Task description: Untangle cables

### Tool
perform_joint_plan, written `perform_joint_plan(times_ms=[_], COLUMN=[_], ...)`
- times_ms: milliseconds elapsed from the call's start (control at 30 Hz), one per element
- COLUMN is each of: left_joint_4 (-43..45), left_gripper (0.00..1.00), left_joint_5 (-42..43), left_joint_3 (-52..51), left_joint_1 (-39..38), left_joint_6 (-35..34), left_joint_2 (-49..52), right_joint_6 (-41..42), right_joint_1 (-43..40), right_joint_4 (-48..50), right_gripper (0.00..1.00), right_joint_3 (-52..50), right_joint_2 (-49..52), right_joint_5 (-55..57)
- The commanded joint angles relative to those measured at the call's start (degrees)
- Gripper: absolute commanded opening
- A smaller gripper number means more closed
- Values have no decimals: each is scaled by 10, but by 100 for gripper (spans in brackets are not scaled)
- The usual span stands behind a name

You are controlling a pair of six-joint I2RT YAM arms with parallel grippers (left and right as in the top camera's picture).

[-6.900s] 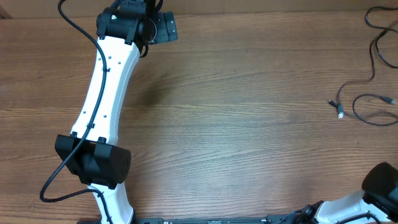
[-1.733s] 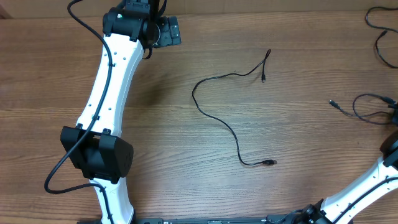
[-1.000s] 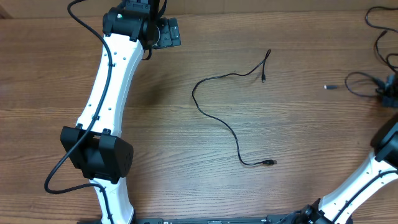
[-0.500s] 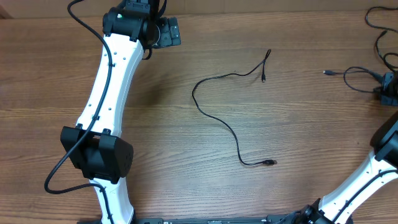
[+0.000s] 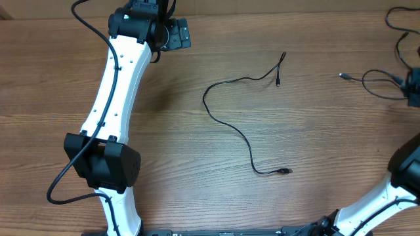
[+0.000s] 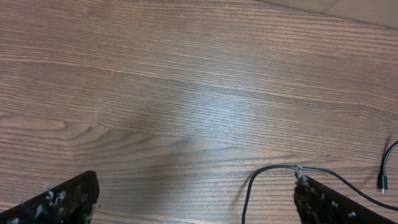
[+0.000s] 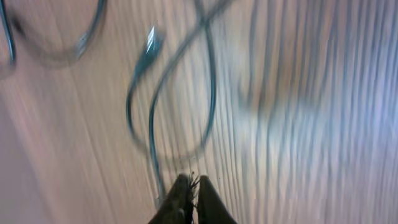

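Observation:
One thin black cable (image 5: 226, 124) lies loose in the middle of the table, snaking between a plug at the far end and one near the front. My left gripper (image 5: 178, 33) hovers open at the far left; its wrist view shows both fingers (image 6: 62, 200) wide apart above bare wood, with that cable (image 6: 273, 170) curving past the right finger. My right gripper (image 5: 412, 88) is at the right edge, shut above a second cable (image 5: 374, 82) whose loop and silver-tipped plug (image 5: 342, 76) lie to its left. The right wrist view is blurred: shut gripper (image 7: 191, 183), cable loop (image 7: 211, 93) ahead.
More black cables (image 5: 396, 16) lie bunched at the far right corner, running off the frame. The long white left arm (image 5: 118, 85) spans the left side of the table from front to back. The wood table edge (image 5: 262, 5) runs along the top.
My right gripper has moved toward the far edge, dragging the second cable's loop and plug with it. The left arm and the middle cable have not moved.

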Motion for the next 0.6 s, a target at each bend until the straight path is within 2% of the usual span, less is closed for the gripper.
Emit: perform_joint_plan(times_ms=[0, 100, 167, 200, 233, 267, 300, 367, 433, 500, 567], left_joint_4=[2, 2, 2, 2, 1, 0, -1, -3, -2, -1, -3], left_gripper=[100, 100, 100, 100, 100, 100, 100, 100, 100, 100, 100], left_joint_5=[7, 7, 11, 13, 16, 17, 20, 22, 22, 22, 22], left_joint_3=[4, 4, 3, 4, 3, 3, 3, 3, 3, 3, 3], left_joint_1=[-1, -1, -1, -1, -1, -1, 0, 0, 0, -1, 0], left_joint_6=[-10, -10, -10, -10, -10, -10, -10, -10, -7, -8, -7], left_joint_2=[8, 14, 18, 21, 23, 27, 28, 31, 31, 31, 31], right_joint_6=[-13, -25, -27, -28, -29, -45, -70, -172, -329, -464, -582], right_joint_1=[60, 141, 193, 222, 250, 284, 311, 360, 412, 454, 492], right_joint_4=[-28, -35, -26, -19, -12, -4, 3, 30, 55, 55, 34], right_gripper=[4, 4, 13, 21, 47, 61, 64, 74, 84, 90, 91], right_joint_3=[5, 4, 4, 4, 4, 4, 4, 4, 4, 4, 2], right_joint_2=[-4, -4, -4, -4, -4, -4, -4, -4, -4, -3, -3], right_joint_5=[-64, -56, -49, -44, -33, -16, -4, 2, 10, 30, 38])
